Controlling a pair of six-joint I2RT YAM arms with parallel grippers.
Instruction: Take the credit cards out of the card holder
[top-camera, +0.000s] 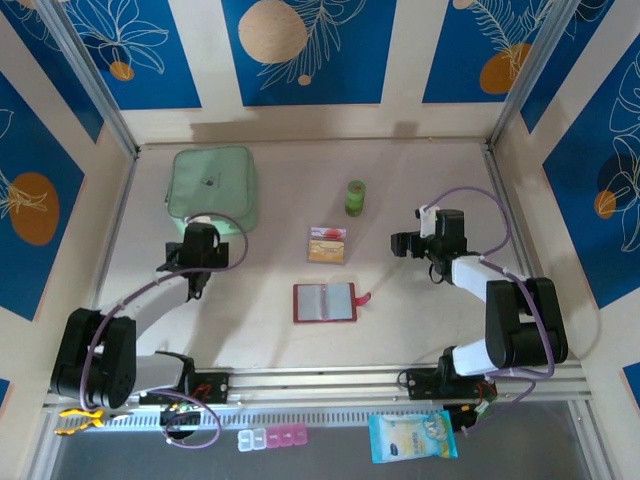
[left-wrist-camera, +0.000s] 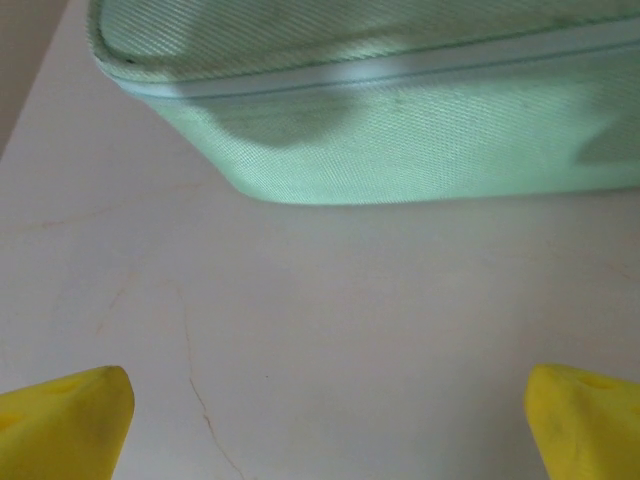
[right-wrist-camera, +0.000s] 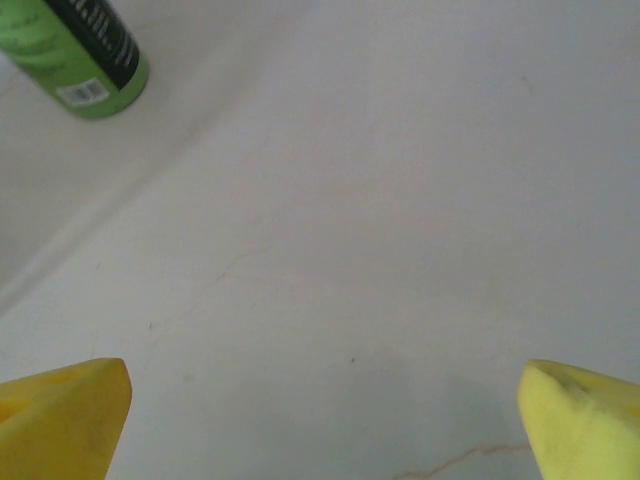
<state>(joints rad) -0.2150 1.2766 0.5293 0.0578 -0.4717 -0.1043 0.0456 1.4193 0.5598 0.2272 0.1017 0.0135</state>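
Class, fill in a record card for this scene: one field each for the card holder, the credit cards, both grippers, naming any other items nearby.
card holder: open flat, mid table
credit cards: on table beyond card holder, apart from it
left gripper: open, facing green pouch
right gripper: open, over bare table near green bottle

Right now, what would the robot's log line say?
wallet: open | cards: on table, apart from wallet | left end effector: open, by green pouch | right end effector: open, near green bottle
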